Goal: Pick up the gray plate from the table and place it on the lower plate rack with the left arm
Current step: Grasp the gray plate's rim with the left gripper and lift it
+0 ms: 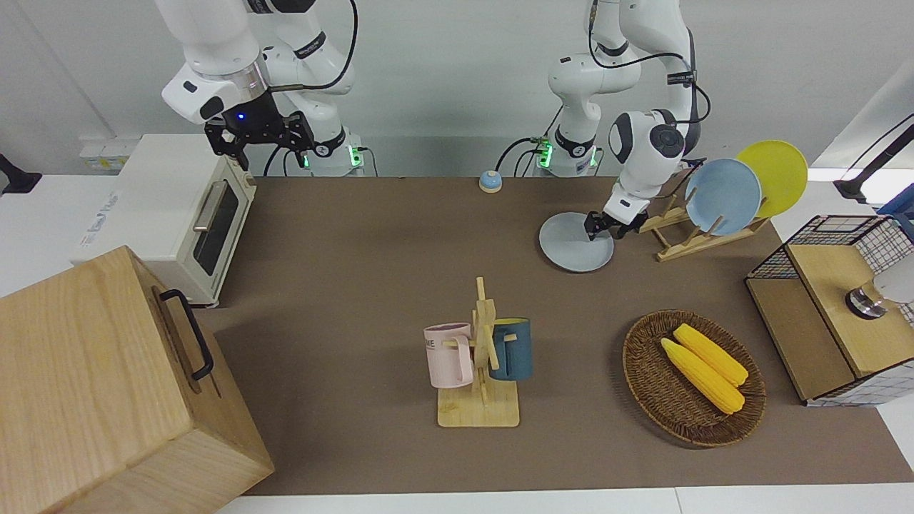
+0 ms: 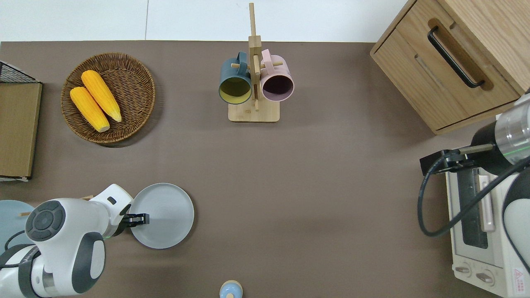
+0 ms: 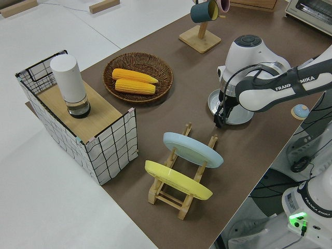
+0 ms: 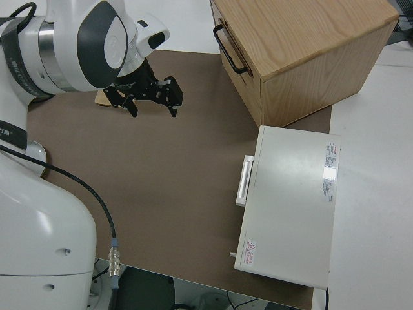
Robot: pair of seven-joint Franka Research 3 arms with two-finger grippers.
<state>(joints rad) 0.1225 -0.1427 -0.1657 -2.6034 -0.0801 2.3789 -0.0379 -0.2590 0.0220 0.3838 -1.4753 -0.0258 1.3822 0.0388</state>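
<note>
Gray plate (image 2: 167,215) flat on table, left pincer (image 2: 143,219) at its rim, grip unclear, right arm parked

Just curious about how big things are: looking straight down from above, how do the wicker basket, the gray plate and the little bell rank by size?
Largest to smallest:
1. Wicker basket
2. Gray plate, somewhat smaller across
3. Bell, far smaller and partly cut off at the picture's edge
</note>
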